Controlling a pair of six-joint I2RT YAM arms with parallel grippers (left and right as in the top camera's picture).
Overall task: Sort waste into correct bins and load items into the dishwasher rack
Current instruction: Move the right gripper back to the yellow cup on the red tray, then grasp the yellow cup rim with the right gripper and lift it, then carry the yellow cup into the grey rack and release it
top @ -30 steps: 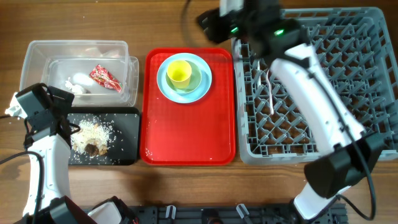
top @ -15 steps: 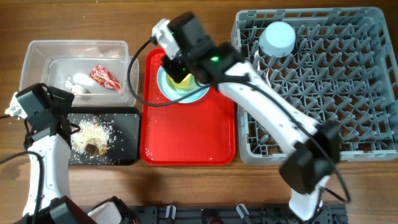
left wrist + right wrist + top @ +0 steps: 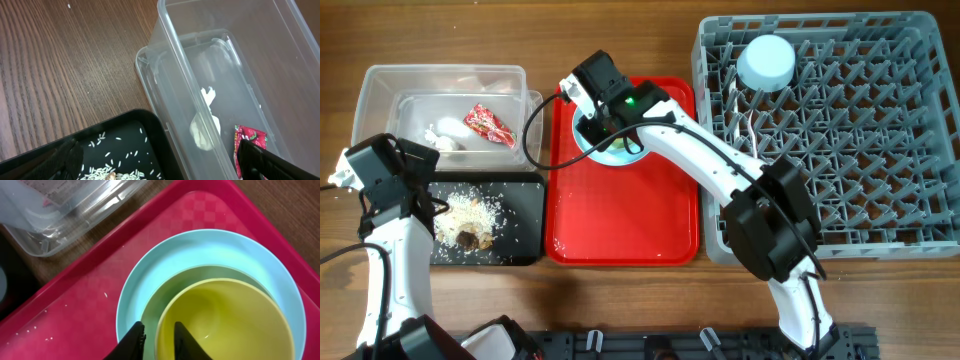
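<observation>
On the red tray (image 3: 620,215) the yellow cup (image 3: 225,325) stands in the pale green bowl (image 3: 155,312) on the light blue plate (image 3: 145,280). My right gripper (image 3: 159,326) (image 3: 610,125) straddles the cup's near rim, one finger inside and one outside, nearly closed, with a sliver of green still showing. A small light blue bowl (image 3: 766,62) lies upside down in the dishwasher rack (image 3: 840,200) beside white cutlery (image 3: 748,125). My left gripper (image 3: 162,167) (image 3: 428,180) hangs wide open and holds nothing, over the edge between the clear tub (image 3: 225,75) and the black tray (image 3: 125,140).
The clear tub (image 3: 390,85) holds a red wrapper (image 3: 488,124) (image 3: 250,140) and white tissue (image 3: 445,135) (image 3: 205,130). Food scraps (image 3: 465,220) lie in the black tray (image 3: 515,195), seen as rice grains (image 3: 107,172) in the left wrist view. The right arm spans the tray and the rack's left side.
My right arm has swung from the rack's back left over to the red tray, and its jaws have narrowed around the yellow cup's rim. The left arm has not moved.
</observation>
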